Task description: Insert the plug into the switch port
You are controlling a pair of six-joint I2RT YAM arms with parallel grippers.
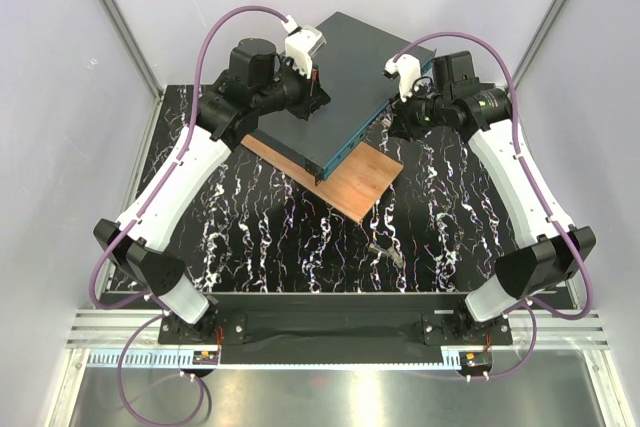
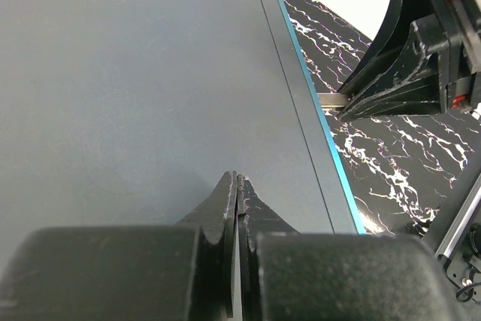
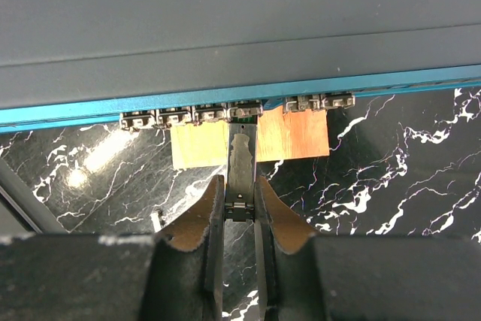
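Note:
The switch (image 1: 345,67) is a flat dark box lying on a wooden board, its teal front face (image 3: 68,114) carrying a row of ports (image 3: 244,110). My right gripper (image 3: 240,186) is shut on the plug (image 3: 242,155), a slim silver module pinched at its rear end. The plug's front end meets one port in the middle of the row; how deep it sits I cannot tell. In the top view the right gripper (image 1: 390,125) is against the switch's front edge. My left gripper (image 2: 237,180) is shut and empty, its tips on the switch top (image 2: 135,73).
The brown wooden board (image 1: 345,179) juts out under the switch toward the near side. A small metallic piece (image 1: 385,250) lies on the black marbled mat (image 1: 260,237). Grey walls and metal frame rails enclose the table.

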